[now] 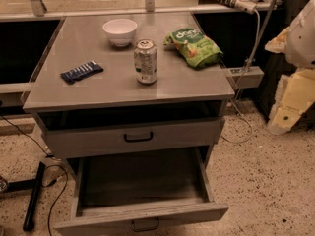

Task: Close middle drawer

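At the right edge of the view, the arm [303, 33] has a rounded white shell. Below it, the hand [289, 104] is pale yellow, blocky and angular, with lighter edges.

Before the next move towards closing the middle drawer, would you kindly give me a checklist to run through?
1. Middle drawer open and needing a push: ok, pulled far out.
2. Nothing inside to jam it: ok, interior looks empty.
3. Space before its front free: cannot tell, out of view.
4. Gripper at the front: not ok, it is at the right edge, well apart.
5. Can upright on the cabinet top: ok.
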You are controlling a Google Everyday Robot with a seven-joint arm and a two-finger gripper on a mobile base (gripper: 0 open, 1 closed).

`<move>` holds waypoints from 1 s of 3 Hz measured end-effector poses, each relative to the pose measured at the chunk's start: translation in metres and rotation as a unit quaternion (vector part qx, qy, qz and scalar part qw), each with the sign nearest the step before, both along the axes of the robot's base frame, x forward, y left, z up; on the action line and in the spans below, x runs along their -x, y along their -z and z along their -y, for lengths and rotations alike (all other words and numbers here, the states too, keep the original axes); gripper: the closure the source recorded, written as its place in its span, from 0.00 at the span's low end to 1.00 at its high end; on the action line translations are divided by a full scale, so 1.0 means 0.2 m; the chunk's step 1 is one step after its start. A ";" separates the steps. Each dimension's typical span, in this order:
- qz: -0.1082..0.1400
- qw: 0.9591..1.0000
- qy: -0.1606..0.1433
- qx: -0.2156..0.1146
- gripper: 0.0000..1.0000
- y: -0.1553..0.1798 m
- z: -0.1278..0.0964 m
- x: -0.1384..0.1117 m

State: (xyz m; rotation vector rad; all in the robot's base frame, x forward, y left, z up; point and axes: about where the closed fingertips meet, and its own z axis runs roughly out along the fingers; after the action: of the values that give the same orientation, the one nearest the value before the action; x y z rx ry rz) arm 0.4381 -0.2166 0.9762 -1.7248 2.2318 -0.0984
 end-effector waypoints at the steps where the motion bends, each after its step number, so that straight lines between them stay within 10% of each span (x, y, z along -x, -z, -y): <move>1: 0.003 1.000 -0.001 0.000 0.00 0.00 0.00 0.00; 3: -0.026 0.998 -0.062 -0.017 0.00 0.30 -0.13 0.16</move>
State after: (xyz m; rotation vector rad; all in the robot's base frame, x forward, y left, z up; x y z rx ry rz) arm 0.4055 -0.1912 0.9155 -1.8623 2.1421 0.0134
